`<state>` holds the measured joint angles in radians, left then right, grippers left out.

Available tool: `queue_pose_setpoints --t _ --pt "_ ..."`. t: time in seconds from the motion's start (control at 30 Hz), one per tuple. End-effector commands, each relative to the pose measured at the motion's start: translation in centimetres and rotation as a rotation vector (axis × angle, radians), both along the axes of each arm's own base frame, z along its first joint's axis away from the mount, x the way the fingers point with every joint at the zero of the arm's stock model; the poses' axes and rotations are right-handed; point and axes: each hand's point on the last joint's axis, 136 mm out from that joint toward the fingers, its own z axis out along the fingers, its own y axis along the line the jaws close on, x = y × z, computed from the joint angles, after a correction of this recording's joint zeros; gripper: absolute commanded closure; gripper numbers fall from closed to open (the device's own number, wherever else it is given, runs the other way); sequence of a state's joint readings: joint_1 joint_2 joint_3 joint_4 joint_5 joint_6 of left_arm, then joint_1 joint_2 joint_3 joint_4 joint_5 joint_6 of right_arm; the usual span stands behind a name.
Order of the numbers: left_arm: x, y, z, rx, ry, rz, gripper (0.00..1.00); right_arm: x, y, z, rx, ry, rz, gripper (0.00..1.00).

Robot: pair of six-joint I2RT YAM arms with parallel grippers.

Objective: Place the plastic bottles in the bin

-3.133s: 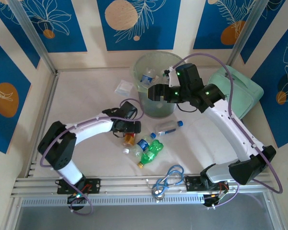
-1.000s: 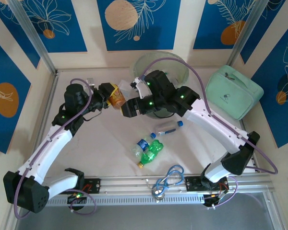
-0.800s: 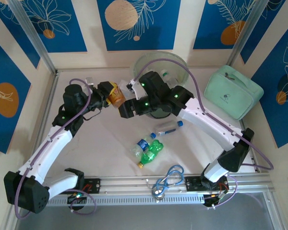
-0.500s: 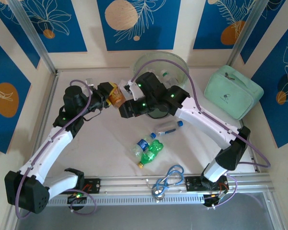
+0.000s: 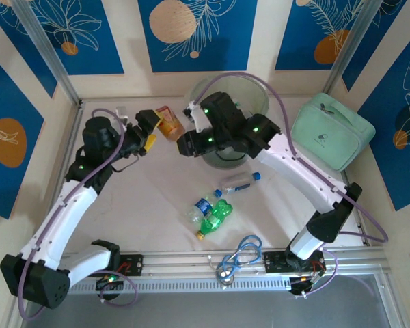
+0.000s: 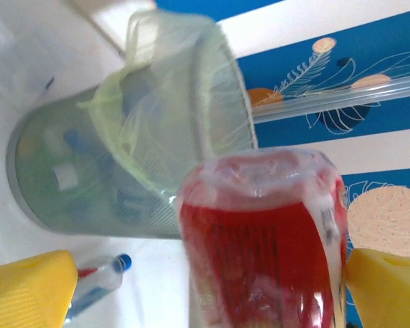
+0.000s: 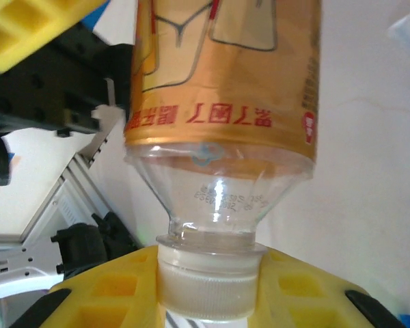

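Note:
An orange-labelled plastic bottle (image 5: 169, 123) hangs in the air left of the bin (image 5: 254, 96), a pale green translucent bucket. My right gripper (image 5: 185, 141) is shut on the bottle's white cap (image 7: 208, 280), the yellow pads pressed to both sides. My left gripper (image 5: 150, 128) is open, one yellow pad still right beside the bottle's body (image 6: 260, 232), the other well clear. Three more bottles lie on the table: a clear one with a blue cap (image 5: 238, 182), a blue-labelled one (image 5: 201, 207) and a green one (image 5: 215, 217). The bin (image 6: 143, 157) holds several bottles.
A mint-green zippered case (image 5: 328, 130) lies right of the bin. A coiled blue cable (image 5: 239, 256) sits near the front rail. Both arms reach over the back middle of the table, and the right arm crosses in front of the bin.
The left gripper has opened and let go of the orange-labelled bottle, drawing back left. The right gripper has shut on its cap and now carries it, shifted slightly toward the back.

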<state>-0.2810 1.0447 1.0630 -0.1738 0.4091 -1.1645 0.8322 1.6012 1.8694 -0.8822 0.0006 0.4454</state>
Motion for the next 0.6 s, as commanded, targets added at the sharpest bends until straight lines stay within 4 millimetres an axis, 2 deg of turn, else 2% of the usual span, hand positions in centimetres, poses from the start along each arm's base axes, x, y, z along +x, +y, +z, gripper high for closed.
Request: queue_pose_setpoints --t 0.0,0.1,0.3,0.57 --pt "-1.6 3.2 2.2 0.218 -0.109 0.087 0.00 2.6 -2.8 2.0 -0.029 -0.079 -0.076 0.72" --pt "-1.9 4.2 1.9 0.289 -0.115 0.122 0.00 5.1 -5.3 2.8 -0.043 -0.090 -0.142 0.72" --pt "-1.7 3.5 0.0 0.278 -0.093 0.083 0.05 10.3 -10.5 2.3 -0.086 -0.061 -0.283 0.74" --pt "-1.2 3.2 -2.2 0.299 -0.060 0.064 0.09 13.7 -13.9 -0.4 -0.184 0.007 -0.347 0.73"
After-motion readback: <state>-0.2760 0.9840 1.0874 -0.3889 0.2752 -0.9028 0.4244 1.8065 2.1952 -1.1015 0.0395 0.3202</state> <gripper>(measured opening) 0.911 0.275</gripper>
